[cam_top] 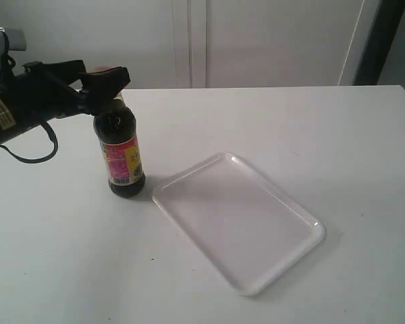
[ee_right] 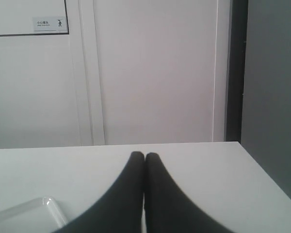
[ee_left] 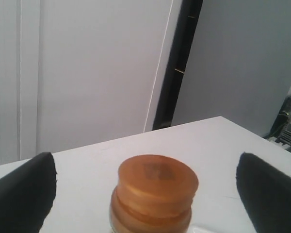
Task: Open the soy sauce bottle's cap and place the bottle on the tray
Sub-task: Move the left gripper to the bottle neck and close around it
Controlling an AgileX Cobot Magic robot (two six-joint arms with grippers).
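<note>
Glass soy sauce bottle (cam_top: 122, 155) of dark liquid, cap (ee_left: 156, 190) shut, beside white tray (cam_top: 189, 179)

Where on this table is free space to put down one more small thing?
The tray is bare inside. The table is free behind it and to its right, and in front of the soy sauce bottle. It is crowded only at the cap, where the left hand is.

One soy sauce bottle (cam_top: 123, 152), one cap (ee_left: 155, 191), one tray (cam_top: 237, 219), two claws (ee_left: 145, 187) (ee_right: 144, 167).
</note>
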